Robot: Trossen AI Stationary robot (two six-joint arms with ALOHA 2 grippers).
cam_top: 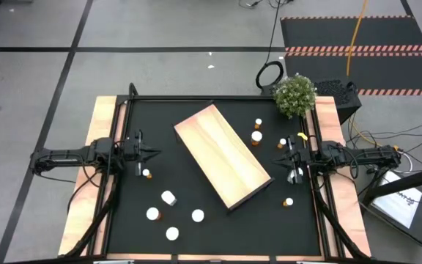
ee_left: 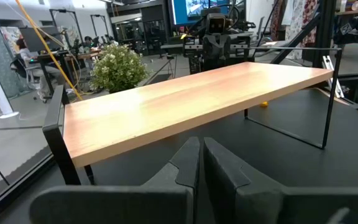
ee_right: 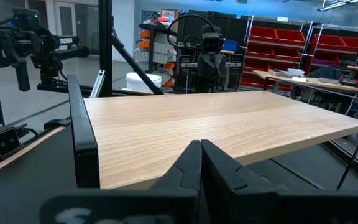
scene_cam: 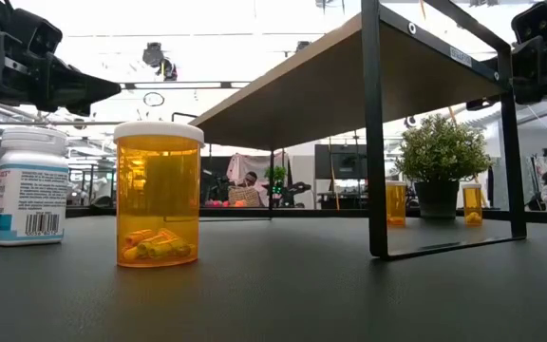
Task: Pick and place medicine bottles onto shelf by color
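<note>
Left claw (cam_top: pixel 154 153): closed and empty, hovering over the left side of the bench (cam_top: pixel 123 220), tip pointing toward the shelf.
Small orange bottle (cam_top: pixel 146 174): on the bench just in front of the left claw.
White-capped bottles: four loose on the front left of the bench, at (cam_top: pixel 168 198), (cam_top: pixel 153 214), (cam_top: pixel 198 215) and (cam_top: pixel 172 234).
Shelf (cam_top: pixel 222 155): pale wood top on a black frame, standing at an angle mid-bench, nothing on its top.
Orange bottles: two behind the shelf's right end, (cam_top: pixel 258 123) and (cam_top: pixel 256 137); a tiny one (cam_top: pixel 283 144) beside the right claw; another (cam_top: pixel 289 202) toward the front right.
Right claw (cam_top: pixel 280 162): closed and empty, at the right edge, facing the shelf.
Plant (cam_top: pixel 295 94): in the back right corner.
</note>
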